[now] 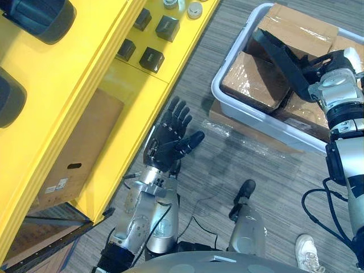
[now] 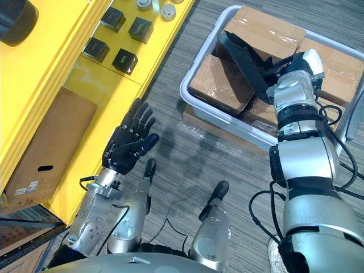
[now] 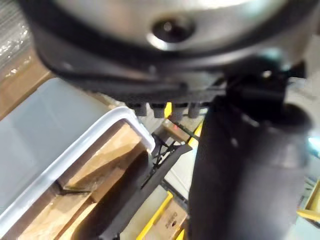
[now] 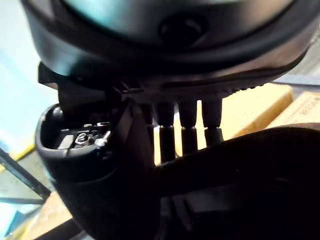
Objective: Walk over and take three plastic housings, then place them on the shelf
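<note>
right hand [image 2: 294, 73]: fingers curled, seemingly round black housing [image 2: 242, 60], over boxes [image 2: 216, 85] in bin [image 2: 219, 115] | left hand [image 2: 128, 142]: fingers spread, empty, beside shelf [image 2: 57, 57]

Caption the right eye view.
Right hand grips a long black plastic housing in a grey plastic bin of cardboard boxes; left hand open by yellow shelf.

Floor lane [image 1: 239, 170] between yellow shelf [image 1: 114, 85] and grey bin [image 1: 256, 118], black blocks [image 1: 152, 59] crowding shelf's far end
</note>
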Controlling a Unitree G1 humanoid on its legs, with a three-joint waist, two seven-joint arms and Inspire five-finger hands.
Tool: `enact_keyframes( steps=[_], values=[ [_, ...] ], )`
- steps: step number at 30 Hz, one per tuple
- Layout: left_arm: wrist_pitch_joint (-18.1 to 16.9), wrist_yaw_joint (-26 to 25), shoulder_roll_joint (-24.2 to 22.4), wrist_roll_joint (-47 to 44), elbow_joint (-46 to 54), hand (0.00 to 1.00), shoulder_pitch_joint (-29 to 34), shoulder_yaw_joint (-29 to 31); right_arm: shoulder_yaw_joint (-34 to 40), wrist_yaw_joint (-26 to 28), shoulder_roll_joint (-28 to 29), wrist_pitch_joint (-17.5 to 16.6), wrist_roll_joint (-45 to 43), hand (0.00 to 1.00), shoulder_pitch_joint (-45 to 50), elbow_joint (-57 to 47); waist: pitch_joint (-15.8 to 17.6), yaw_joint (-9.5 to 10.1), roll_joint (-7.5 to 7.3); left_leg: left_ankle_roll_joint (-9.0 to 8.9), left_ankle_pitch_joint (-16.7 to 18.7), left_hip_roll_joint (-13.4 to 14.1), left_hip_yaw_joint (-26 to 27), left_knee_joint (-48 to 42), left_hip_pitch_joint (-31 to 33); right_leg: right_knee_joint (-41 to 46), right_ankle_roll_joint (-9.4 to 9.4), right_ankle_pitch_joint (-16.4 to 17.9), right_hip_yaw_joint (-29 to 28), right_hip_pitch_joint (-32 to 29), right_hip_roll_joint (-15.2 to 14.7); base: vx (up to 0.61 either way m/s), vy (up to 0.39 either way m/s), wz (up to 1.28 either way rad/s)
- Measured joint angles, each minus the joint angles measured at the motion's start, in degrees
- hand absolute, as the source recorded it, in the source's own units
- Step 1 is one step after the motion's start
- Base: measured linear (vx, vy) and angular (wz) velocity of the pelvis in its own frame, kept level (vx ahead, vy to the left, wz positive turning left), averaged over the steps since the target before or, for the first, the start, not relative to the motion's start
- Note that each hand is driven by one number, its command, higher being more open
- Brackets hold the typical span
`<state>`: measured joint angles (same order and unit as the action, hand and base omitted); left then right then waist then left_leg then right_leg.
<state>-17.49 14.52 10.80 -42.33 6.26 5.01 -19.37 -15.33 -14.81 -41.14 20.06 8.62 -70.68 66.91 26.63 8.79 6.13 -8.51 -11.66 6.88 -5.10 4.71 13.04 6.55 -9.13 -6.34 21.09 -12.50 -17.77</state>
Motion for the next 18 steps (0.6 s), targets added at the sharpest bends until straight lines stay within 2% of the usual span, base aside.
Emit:
enact_keyframes(
  steps=[4,7,9,13,14,16,18],
  values=[
    [1.01,-0.08,1.13,0.08,2.06,1.00,-1.41,0.07,-0.01,-3.53,-0.01,-3.59,2.40,0.00,0.14,-4.53,0.12,-1.15,-0.53,-0.05,0.00,0.37,0.54,0.01,-0.56,-1.82,-0.13,-1.09,-0.48,0.94,0.69,-0.03,-0.041,-0.08],
    [4.90,-0.13,1.80,0.08,2.21,1.00,-4.74,-0.11,0.05,-8.54,-0.99,-7.44,4.80,0.00,0.66,-9.93,0.03,-1.49,-1.21,-0.23,0.05,1.24,1.78,0.04,-1.05,-2.91,0.14,-1.81,-1.48,0.96,1.75,0.01,-0.060,-0.22],
    [8.17,-0.07,1.97,-0.10,2.20,1.00,-6.59,-0.51,0.12,-11.03,-1.90,-10.61,7.25,0.00,2.62,-13.46,-0.29,-2.21,-2.29,-0.69,0.41,1.96,2.33,0.05,-1.83,-3.07,0.25,-1.92,-2.02,1.41,2.45,0.04,-0.066,-0.18],
    [17.69,-0.42,2.47,-2.80,-0.08,1.00,-10.91,-2.20,0.60,-13.28,-1.91,-15.47,13.66,0.00,9.66,-19.57,-2.11,-3.86,-5.58,-1.12,1.48,2.80,4.66,0.05,-3.57,-3.72,0.29,-1.95,-4.01,1.72,3.40,0.06,-0.050,-0.26],
    [19.06,-0.80,2.48,-3.10,-0.97,1.00,-11.79,-2.62,0.60,-13.27,-1.89,-16.01,14.03,0.00,10.97,-20.61,-2.44,-4.21,-5.86,-1.17,1.59,2.81,4.88,0.05,-3.69,-3.78,0.29,-1.95,-4.21,1.71,3.42,0.04,-0.031,-0.17],
    [24.92,-2.79,2.15,-8.15,-5.80,1.00,-15.89,-4.16,0.74,-13.24,-1.46,-17.72,17.49,0.00,15.45,-22.89,-3.47,-5.71,-6.57,-1.24,1.90,2.89,5.60,0.05,-4.16,-3.88,0.29,-1.95,-4.85,1.69,3.51,0.03,-0.028,-0.17],
    [27.69,-4.55,1.44,-11.35,-9.69,1.00,-18.49,-4.74,0.86,-13.07,-0.75,-18.09,18.25,0.00,17.36,-23.70,-3.58,-5.92,-6.73,-1.32,2.17,3.04,6.68,0.06,-4.97,-3.90,0.30,-1.95,-5.99,1.68,3.69,0.00,-0.020,-0.30]
  ],
)
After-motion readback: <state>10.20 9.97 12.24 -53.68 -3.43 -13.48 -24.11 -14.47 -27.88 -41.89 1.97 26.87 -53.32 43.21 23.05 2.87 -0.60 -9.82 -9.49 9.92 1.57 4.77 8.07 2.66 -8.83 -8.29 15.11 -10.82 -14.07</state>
